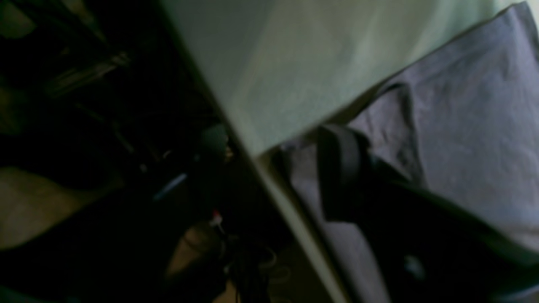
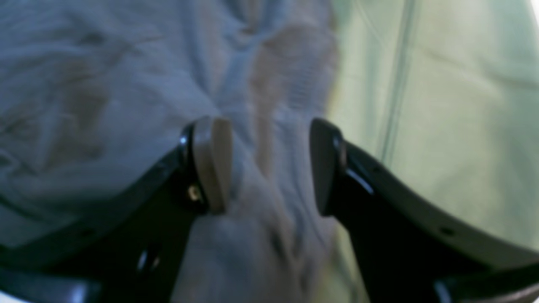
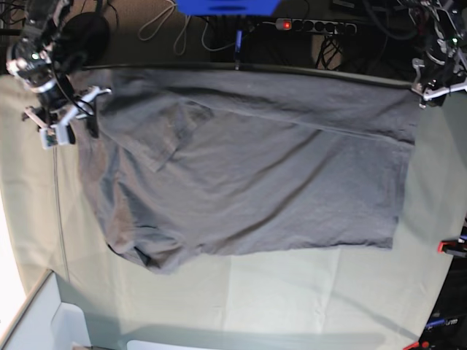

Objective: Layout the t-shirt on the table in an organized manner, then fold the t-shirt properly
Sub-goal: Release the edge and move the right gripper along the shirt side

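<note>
The grey t-shirt (image 3: 248, 175) lies spread across the table (image 3: 292, 299), with a fold running along its far edge and its near left corner bunched. In the base view my right gripper (image 3: 71, 120) hovers at the shirt's far left corner. From its wrist camera that gripper (image 2: 269, 166) is open, wrinkled shirt cloth (image 2: 126, 84) lying below the gap. My left gripper (image 3: 435, 84) is at the shirt's far right corner. The left wrist view is dark and blurred: the gripper (image 1: 276, 147) looks open over the table edge, one dark finger (image 1: 339, 168) above the shirt (image 1: 463, 126).
Beyond the far edge sit a power strip (image 3: 315, 25), cables and a blue object (image 3: 226, 6). A red-orange clamp (image 3: 452, 246) grips the right edge. A pale box (image 3: 44, 321) stands at the near left corner. The table edge (image 1: 294, 227) drops to dark clutter.
</note>
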Robot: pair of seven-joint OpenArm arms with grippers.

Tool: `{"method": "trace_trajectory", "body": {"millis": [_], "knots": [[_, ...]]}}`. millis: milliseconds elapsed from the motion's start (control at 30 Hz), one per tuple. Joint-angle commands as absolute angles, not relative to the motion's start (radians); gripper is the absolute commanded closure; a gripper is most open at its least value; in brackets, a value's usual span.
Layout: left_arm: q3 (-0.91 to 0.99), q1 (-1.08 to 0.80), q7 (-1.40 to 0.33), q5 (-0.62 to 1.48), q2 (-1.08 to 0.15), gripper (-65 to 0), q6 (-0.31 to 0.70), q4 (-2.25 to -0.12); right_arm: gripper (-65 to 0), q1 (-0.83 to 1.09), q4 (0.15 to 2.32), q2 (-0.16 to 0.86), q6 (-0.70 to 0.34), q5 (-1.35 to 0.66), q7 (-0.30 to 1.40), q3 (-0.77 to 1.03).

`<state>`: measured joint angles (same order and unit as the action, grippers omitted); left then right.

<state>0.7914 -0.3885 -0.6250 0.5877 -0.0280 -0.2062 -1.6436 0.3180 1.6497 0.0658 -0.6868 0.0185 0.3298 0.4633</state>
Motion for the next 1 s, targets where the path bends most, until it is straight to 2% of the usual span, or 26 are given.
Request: {"method": "trace_trajectory", "body": {"millis": [0,200,433,967], "knots": [[0.796,-0.38,-0.618,0.59,-0.036,-37.3,-0.203,-1.661,-30.3,0.294,1.655,0.076,-0.698,0.001,0.311,0.438],[0.794,-0.38,-0.633,0.59,-0.035,-34.3,-0.203,-1.662,-30.3,0.179,1.537,0.076,-0.698,0.001,0.311,0.328],[0.796,-0.384,-0.633,0.59,-0.035,-34.3,-0.203,-1.664,-30.3,0.071,1.359,0.088,-0.698,0.002,0.311,0.312],[0.796,-0.352,-0.633,0.588,-0.036,-34.3,-0.203,-1.656,-29.7,0.113,1.296,0.119,-0.698,0.002,0.305,0.248]]}}
